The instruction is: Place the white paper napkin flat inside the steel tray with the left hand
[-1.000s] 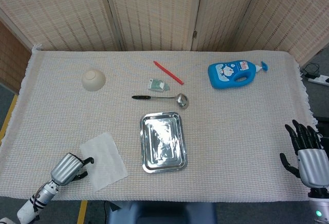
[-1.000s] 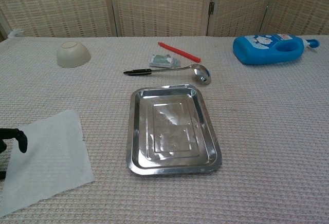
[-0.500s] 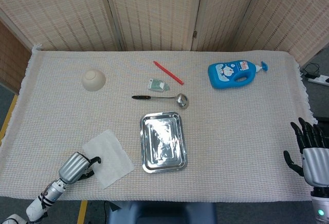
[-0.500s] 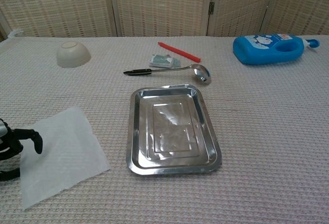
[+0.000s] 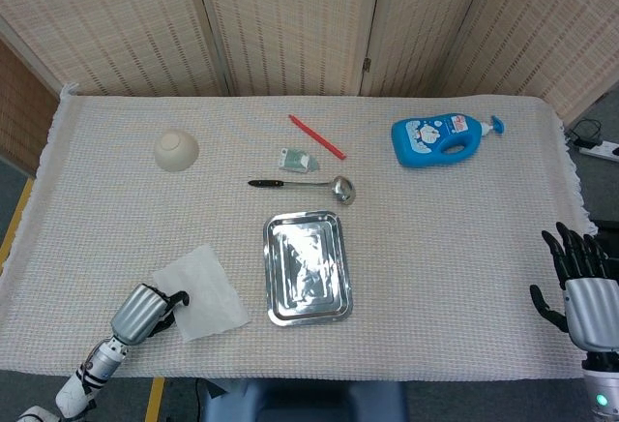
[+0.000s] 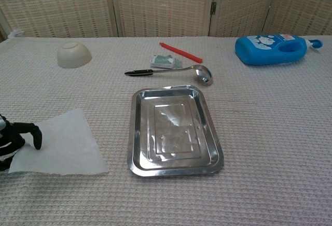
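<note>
The white paper napkin (image 5: 203, 290) (image 6: 66, 143) lies on the cloth near the table's front left, a short way left of the steel tray (image 5: 269, 269) (image 6: 134, 132). My left hand (image 5: 145, 313) (image 6: 14, 140) is at the napkin's left edge and pinches it, a dark finger lying over the paper. The napkin's near part looks raised or folded, so it appears shorter than a full square. The tray holds nothing. At the table's front right edge my right hand (image 5: 578, 291) hangs with fingers spread, holding nothing.
Behind the tray lie a steel ladle (image 5: 309, 186) (image 6: 171, 71), a small green packet (image 5: 298, 160) (image 6: 165, 60) and a red stick (image 5: 316, 136) (image 6: 180, 52). A cream bowl (image 5: 176, 149) (image 6: 74, 54) sits upside down at back left, a blue bottle (image 5: 440, 139) (image 6: 272, 49) at back right.
My left hand moved right toward the tray, taking the napkin with it. The napkin's near edge has since come up, so it looks shorter. The right hand barely shifted.
</note>
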